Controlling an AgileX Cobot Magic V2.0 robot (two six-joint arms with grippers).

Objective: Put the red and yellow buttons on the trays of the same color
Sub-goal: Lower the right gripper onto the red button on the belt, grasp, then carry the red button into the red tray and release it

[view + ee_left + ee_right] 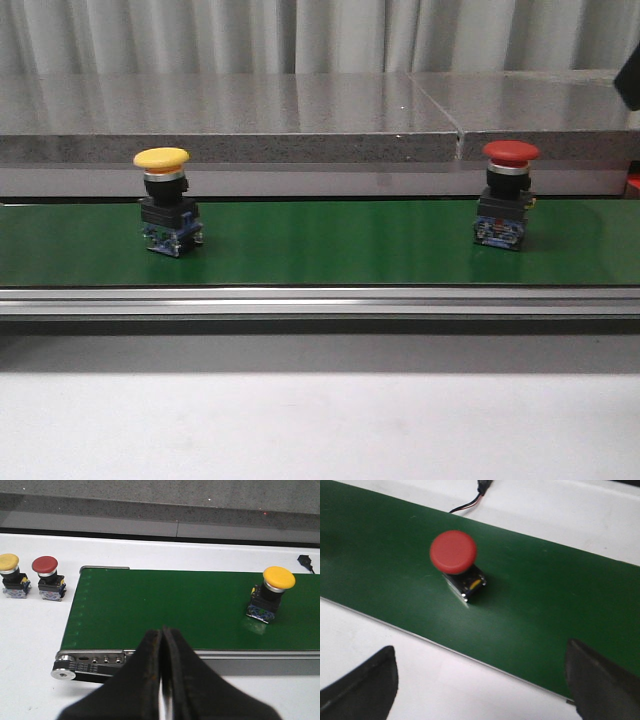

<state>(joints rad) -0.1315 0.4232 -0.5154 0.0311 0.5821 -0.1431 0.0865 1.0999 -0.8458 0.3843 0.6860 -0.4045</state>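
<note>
The yellow button (162, 200) and the red button (509, 194) stand upright, well apart, on my green belt (330, 240). My left gripper (161, 645) is pressed closed and empty; my right gripper (480, 680) is spread wide above the red one. Behind runs a grey stone ledge (300, 115) and curtain (300, 35).

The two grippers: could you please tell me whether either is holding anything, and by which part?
Nothing is held. The left gripper is shut on nothing; the right gripper is open, short of the red mushroom-head push button on the green belt.
</note>
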